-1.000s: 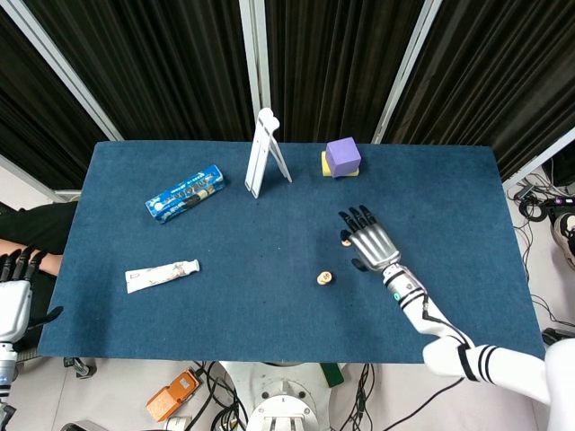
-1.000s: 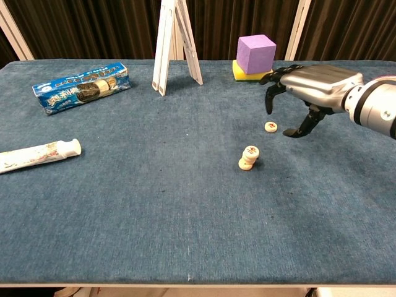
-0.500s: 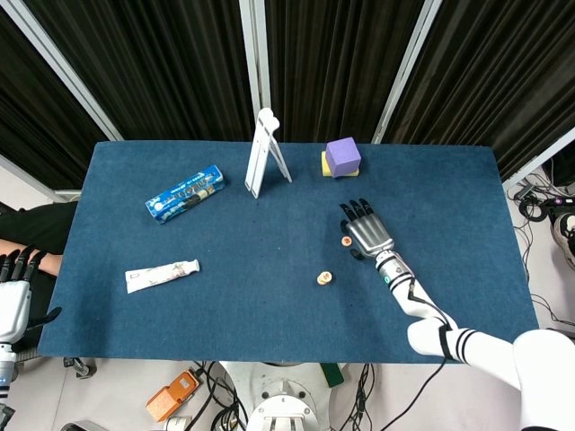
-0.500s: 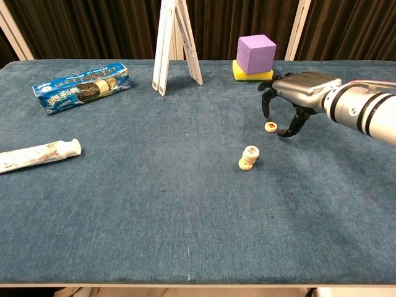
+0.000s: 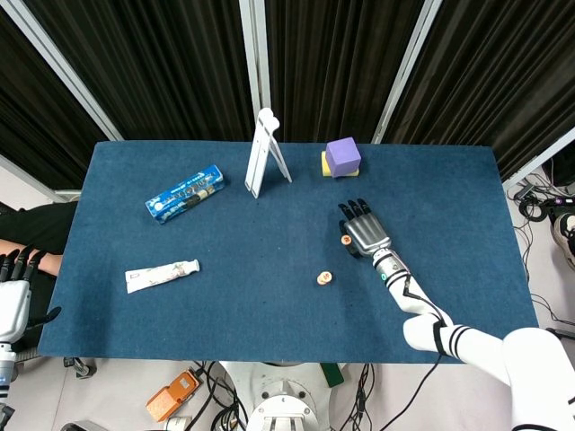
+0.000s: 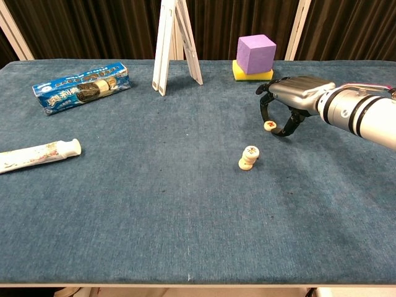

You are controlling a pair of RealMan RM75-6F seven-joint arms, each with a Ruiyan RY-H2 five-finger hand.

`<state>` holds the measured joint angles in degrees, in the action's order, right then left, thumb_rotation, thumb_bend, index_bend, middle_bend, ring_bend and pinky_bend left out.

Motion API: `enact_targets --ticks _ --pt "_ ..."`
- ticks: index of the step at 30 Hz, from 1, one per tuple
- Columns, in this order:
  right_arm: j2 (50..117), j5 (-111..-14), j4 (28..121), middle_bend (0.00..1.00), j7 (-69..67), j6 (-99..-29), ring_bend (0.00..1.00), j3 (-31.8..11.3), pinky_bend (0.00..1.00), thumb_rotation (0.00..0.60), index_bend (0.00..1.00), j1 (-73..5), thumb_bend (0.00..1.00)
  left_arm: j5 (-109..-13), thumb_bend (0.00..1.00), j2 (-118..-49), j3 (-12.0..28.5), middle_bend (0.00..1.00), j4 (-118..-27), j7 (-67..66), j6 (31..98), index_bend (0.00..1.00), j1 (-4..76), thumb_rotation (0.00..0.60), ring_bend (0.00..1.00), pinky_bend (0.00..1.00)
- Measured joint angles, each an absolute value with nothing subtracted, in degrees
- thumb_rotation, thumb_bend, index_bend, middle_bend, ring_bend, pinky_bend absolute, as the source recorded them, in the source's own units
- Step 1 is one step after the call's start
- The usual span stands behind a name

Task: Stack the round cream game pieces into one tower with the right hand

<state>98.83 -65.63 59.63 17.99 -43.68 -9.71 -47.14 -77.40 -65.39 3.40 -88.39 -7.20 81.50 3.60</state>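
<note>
A short, slightly crooked tower of cream pieces [image 6: 249, 158] stands mid-table, also visible in the head view as the tower [image 5: 324, 278]. One loose cream piece [image 6: 270, 125] lies flat on the blue cloth behind and to the right of it, the same piece [image 5: 346, 241] from above. My right hand [image 6: 291, 99] hovers low over this piece, fingers curled down on its left and the thumb on its right, with their tips touching it. From the head view the right hand [image 5: 364, 233] covers the spot beside the piece. My left hand [image 5: 13, 296] hangs off the table's left edge, holding nothing.
A blue biscuit packet [image 6: 83, 86] and a toothpaste tube [image 6: 37, 154] lie at the left. A white folding stand [image 6: 173, 43] rises at the back centre. A purple cube [image 6: 256, 52] sits on a yellow sponge [image 6: 250, 73] just behind my right hand.
My right hand has moved left and down over the loose piece, and its fingers and thumb have drawn in around it. The tower and the left hand have not moved.
</note>
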Motion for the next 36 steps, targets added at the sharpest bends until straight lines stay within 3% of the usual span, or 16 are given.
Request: enact_targets --ticks 11,24,36 --pt "96.2 -68.0 63.7 0.13 16.0 -45.8 0.0 -9.3 0.03 0.6 0.54 -46.2 0.51 -77.3 0.03 -65.4 3.4 0.03 -88.1 -6.9 81.7 0.1 3.5 0.6 0.01 0.0" --pt "83.7 -80.3 86.0 0.14 16.1 -53.7 0.0 -4.0 0.03 0.6 0.54 -42.5 0.51 -77.7 0.03 -65.6 3.3 0.03 -87.9 -6.4 82.0 0.1 3.4 0.6 0.01 0.0" --pt "85.2 -80.4 86.2 0.14 20.9 -52.8 0.0 -3.1 0.03 0.6 0.52 -42.7 0.51 -77.8 0.03 -65.8 3.2 0.03 -87.5 -6.1 82.1 0.1 3.2 0.6 0.01 0.0"
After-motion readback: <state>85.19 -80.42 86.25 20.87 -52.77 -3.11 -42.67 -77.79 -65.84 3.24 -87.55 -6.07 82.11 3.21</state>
